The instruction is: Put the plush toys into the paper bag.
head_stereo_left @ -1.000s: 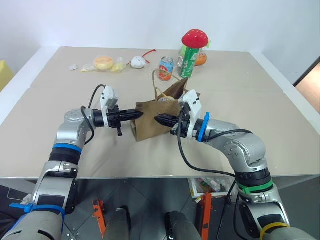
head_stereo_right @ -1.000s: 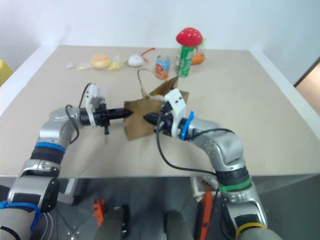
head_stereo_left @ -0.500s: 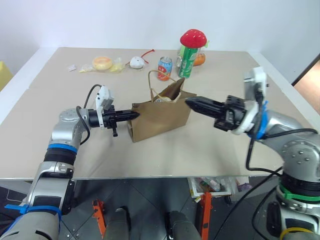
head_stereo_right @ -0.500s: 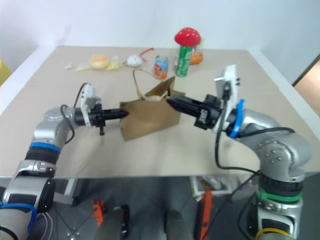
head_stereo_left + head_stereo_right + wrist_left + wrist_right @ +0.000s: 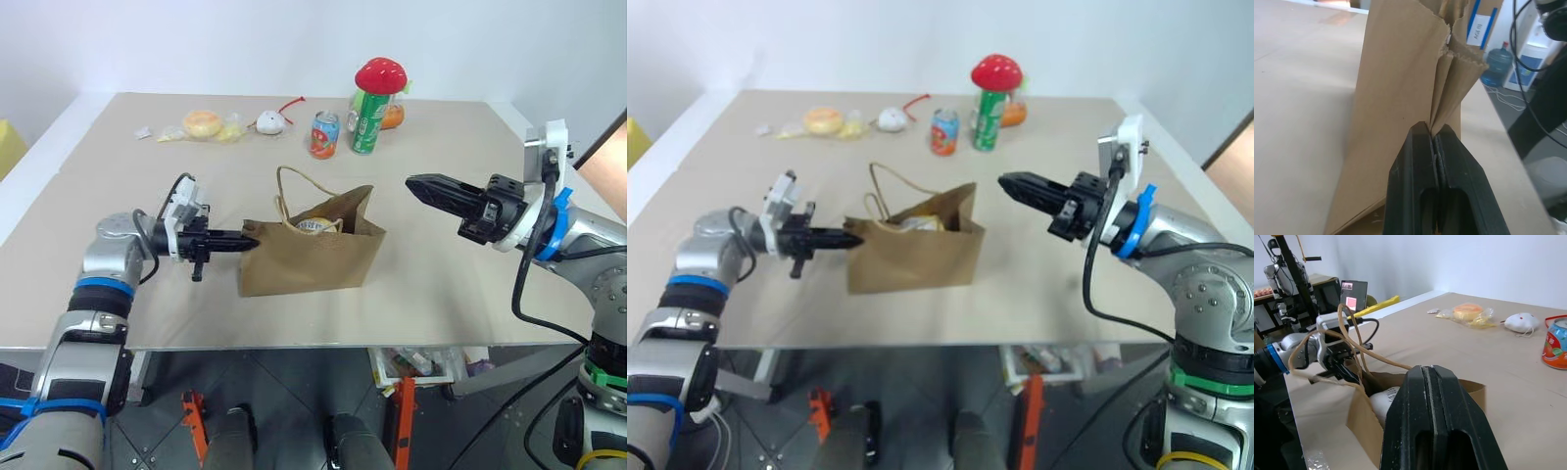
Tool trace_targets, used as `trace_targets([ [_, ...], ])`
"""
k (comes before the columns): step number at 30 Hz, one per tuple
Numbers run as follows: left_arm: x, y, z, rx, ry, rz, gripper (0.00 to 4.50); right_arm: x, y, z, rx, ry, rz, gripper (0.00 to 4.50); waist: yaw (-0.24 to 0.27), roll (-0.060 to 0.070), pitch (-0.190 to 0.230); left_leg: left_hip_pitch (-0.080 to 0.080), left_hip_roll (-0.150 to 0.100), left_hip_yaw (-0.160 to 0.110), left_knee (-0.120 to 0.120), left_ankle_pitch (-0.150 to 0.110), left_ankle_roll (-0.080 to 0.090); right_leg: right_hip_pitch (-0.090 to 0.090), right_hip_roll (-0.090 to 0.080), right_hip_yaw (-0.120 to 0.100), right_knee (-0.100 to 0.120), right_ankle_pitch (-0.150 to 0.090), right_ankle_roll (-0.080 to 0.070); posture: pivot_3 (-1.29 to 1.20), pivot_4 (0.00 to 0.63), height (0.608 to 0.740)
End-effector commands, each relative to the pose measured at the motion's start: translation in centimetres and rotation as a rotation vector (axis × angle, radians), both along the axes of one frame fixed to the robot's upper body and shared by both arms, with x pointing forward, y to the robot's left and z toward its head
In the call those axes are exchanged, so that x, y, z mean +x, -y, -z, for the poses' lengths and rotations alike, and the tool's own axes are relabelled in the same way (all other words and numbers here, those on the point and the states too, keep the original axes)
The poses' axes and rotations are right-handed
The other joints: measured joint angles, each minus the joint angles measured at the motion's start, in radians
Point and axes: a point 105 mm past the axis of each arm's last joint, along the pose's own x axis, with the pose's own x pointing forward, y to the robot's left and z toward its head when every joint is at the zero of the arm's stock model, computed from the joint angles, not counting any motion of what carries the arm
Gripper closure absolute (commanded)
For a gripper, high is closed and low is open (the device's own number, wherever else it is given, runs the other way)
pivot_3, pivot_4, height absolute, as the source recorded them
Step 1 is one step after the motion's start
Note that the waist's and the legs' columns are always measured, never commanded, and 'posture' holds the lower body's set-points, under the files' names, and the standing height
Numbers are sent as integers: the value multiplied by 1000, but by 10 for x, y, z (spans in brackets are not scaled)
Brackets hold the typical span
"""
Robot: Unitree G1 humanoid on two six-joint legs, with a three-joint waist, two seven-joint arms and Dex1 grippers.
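Note:
The brown paper bag (image 5: 313,264) stands upright in the middle of the table with its mouth open and a cord handle (image 5: 286,186) arching over it. A white plush toy with a yellow cap (image 5: 315,227) lies inside; it also peeks out of the bag in the right wrist view (image 5: 1382,401). My left gripper (image 5: 253,238) points level and is shut on the bag's left side fold (image 5: 1442,73), pinching the paper. My right gripper (image 5: 411,182) hovers to the right of the bag and above it, shut on nothing.
At the back of the table stand a green can (image 5: 368,122) topped by a red-capped mushroom toy (image 5: 382,73), an orange drink can (image 5: 324,134), a small white round thing with a red cord (image 5: 270,121) and a bagged bun (image 5: 203,123).
My right gripper has left the bag's front and swung up and to the right. The left gripper drew slightly left with the bag's edge, and the bag has turned broadside.

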Motion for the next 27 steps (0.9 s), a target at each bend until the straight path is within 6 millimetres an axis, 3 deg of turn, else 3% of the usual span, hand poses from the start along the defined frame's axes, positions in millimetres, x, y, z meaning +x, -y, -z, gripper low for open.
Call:
trace_targets([
  [1,9,5,-10,12,71,-3,4483,-4,1,-11,-31,56,3,4500,0,0,0,0,0,0,0,0,0,0,0,0,0,0,0,0,150,740],
  [2,10,5,-10,15,81,-7,4483,-4,1,-11,-33,55,5,4500,0,0,0,0,0,0,0,0,0,0,0,0,0,0,0,0,150,740],
  [6,13,-1,-19,-10,54,-25,3622,-5,2,-9,-35,49,7,4500,0,0,0,0,0,0,0,0,0,0,0,0,0,0,0,0,150,740],
  [7,13,-4,-21,-17,43,-27,3070,-5,2,-8,-36,45,10,4500,0,0,0,0,0,0,0,0,0,0,0,0,0,0,0,0,150,740],
  [8,12,-5,-22,-22,38,-27,2954,-4,2,-7,-37,42,10,4500,0,0,0,0,0,0,0,0,0,0,0,0,0,0,0,0,150,740],
  [10,10,-9,-24,-27,54,-33,1941,-3,3,-6,-35,37,12,4500,0,0,0,0,0,0,0,0,0,0,0,0,0,0,0,0,150,740],
  [11,8,-11,-26,-30,61,-33,1788,-2,4,-5,-35,35,13,4500,0,0,0,0,0,0,0,0,0,0,0,0,0,0,0,0,150,740],
  [13,6,-17,-31,-47,45,-47,1059,-1,5,-4,-35,28,13,4500,-1,0,0,0,0,0,0,0,0,0,0,0,0,0,0,0,150,740],
  [20,-3,-47,-66,-171,-93,-190,1059,8,24,9,-71,-35,63,4500,-2,0,0,0,0,0,0,0,0,-1,0,1,0,0,0,0,150,740],
  [27,-31,-103,-45,-183,-236,-493,1059,5,66,40,-222,-131,184,4500,-3,1,0,0,1,1,-1,0,0,-1,0,1,0,-1,0,0,150,740],
])
